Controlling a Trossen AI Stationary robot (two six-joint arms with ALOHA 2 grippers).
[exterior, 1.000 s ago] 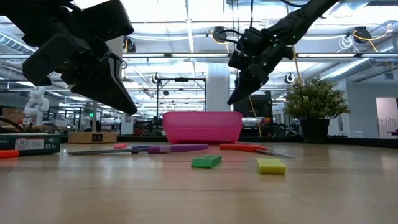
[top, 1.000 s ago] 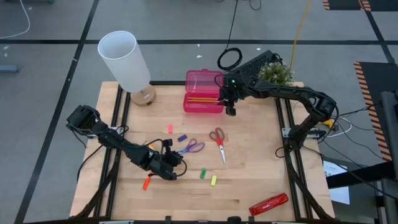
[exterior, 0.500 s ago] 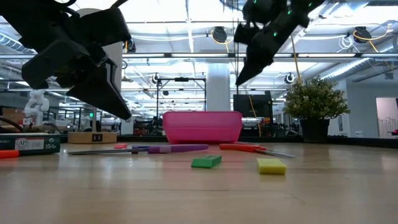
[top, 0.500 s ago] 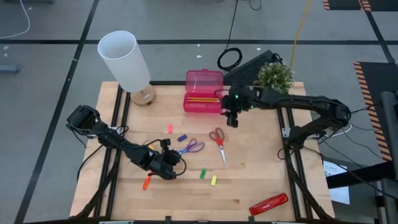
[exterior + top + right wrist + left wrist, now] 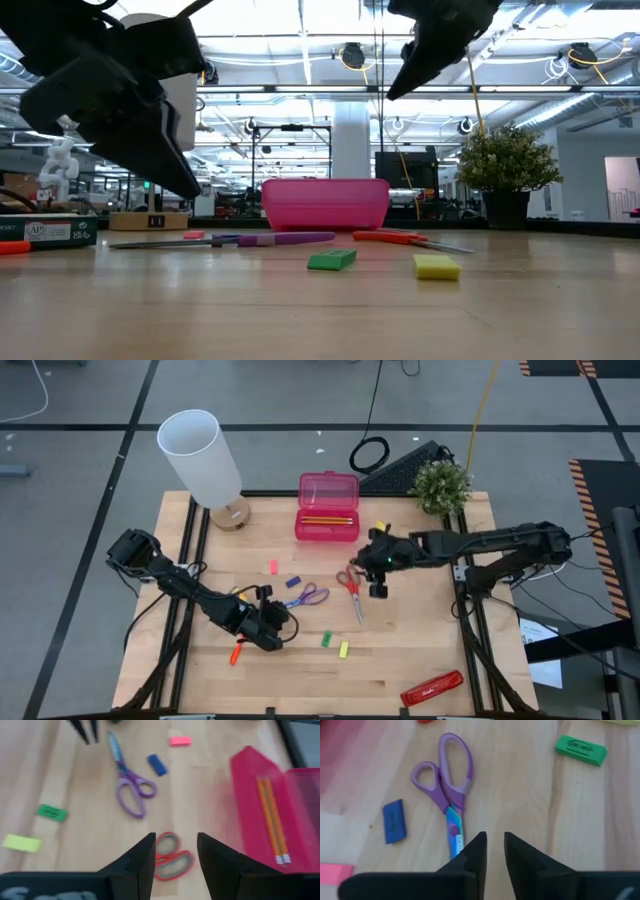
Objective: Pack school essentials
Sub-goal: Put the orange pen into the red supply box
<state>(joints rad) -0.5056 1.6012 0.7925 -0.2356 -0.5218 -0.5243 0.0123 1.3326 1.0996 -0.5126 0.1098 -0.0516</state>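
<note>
Since a second ago, right tool [image 5: 379, 578] swung from pink case [image 5: 327, 506] to beside red scissors [image 5: 351, 586] on worktop [image 5: 420, 640]; fingers apart, seemingly empty. Left tool [image 5: 268, 632], narrowly parted, near purple scissors [image 5: 305, 597].

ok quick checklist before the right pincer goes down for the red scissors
1. Right pincer open: ok, the right wrist view shows its fingers parted.
2. Nothing held in it: ok.
3. Lined up over the red scissors: ok, the handles sit between the fingers.
4. Scissors lying free: ok, flat on the table, with nothing touching them.
5. Pink case open to receive: ok, two pencils inside.
6. Left pincer out of the way: ok, by the purple scissors.
</note>
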